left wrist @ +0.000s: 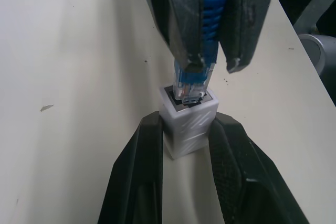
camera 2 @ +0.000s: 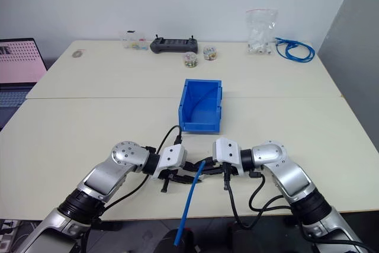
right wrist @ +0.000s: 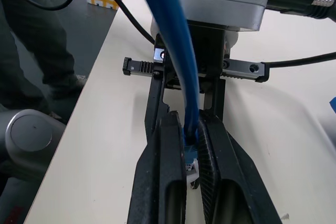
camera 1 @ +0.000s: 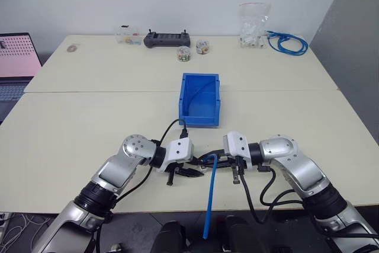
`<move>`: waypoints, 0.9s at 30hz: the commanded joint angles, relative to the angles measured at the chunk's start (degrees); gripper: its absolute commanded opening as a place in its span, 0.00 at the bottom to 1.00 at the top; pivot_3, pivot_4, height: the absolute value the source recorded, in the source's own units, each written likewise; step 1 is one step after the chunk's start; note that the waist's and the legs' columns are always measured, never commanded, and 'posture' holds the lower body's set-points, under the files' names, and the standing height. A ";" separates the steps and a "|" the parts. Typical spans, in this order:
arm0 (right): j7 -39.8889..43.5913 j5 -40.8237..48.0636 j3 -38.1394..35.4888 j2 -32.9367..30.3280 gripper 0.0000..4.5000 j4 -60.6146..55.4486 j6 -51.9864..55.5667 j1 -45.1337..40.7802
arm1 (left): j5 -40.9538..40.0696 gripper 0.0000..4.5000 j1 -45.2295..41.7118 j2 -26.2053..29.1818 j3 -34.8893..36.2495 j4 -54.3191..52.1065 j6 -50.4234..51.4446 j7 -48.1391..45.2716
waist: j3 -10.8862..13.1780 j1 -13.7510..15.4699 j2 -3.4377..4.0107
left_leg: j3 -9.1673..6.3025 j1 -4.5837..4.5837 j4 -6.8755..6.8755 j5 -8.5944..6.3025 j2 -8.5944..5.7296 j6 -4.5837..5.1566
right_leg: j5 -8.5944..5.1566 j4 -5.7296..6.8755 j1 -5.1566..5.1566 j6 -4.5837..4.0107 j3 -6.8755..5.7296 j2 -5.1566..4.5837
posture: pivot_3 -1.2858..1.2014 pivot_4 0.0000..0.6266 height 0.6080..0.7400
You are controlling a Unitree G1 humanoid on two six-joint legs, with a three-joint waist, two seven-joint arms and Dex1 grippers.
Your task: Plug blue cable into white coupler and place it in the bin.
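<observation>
Near the table's front edge my two grippers meet tip to tip. My left gripper is shut on the white coupler, a small boxy block with its socket facing the other hand. My right gripper is shut on the blue cable just behind its clear plug. The plug's tip sits in the mouth of the socket, and how deep it goes I cannot tell. The rest of the cable hangs down over the table's front edge. The blue bin stands open and upright a little beyond both grippers, at mid table.
Along the far edge lie a black controller, two small jars, a clear bag of white parts and a coiled blue cable bundle. A laptop sits at far left. The table's front edge is just below my grippers.
</observation>
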 commanded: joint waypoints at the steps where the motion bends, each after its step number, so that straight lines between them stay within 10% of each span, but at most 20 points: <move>1: 2.50 -1.90 2.49 -0.28 0.01 2.37 -0.69 0.02 | 1.57 0.20 1.35 0.43 -1.90 0.14 0.78 -1.10 | -0.06 0.00 0.00 | 0.00 0.00 0.00 0.00 0.00 0.00 | 0.00 0.00 0.00 0.00 0.00 0.00 | 0.52 0.24 1.00; 27: 11.00 -4.75 9.49 0.95 0.01 9.96 3.26 -2.46 | 1.84 0.20 1.40 -0.51 -1.24 0.10 0.69 -0.42 | -1.13 -0.02 0.02 | 0.02 0.11 -0.03 -0.01 0.00 0.01 | 0.00 0.00 0.08 -0.01 0.01 0.00 | 0.52 0.24 1.00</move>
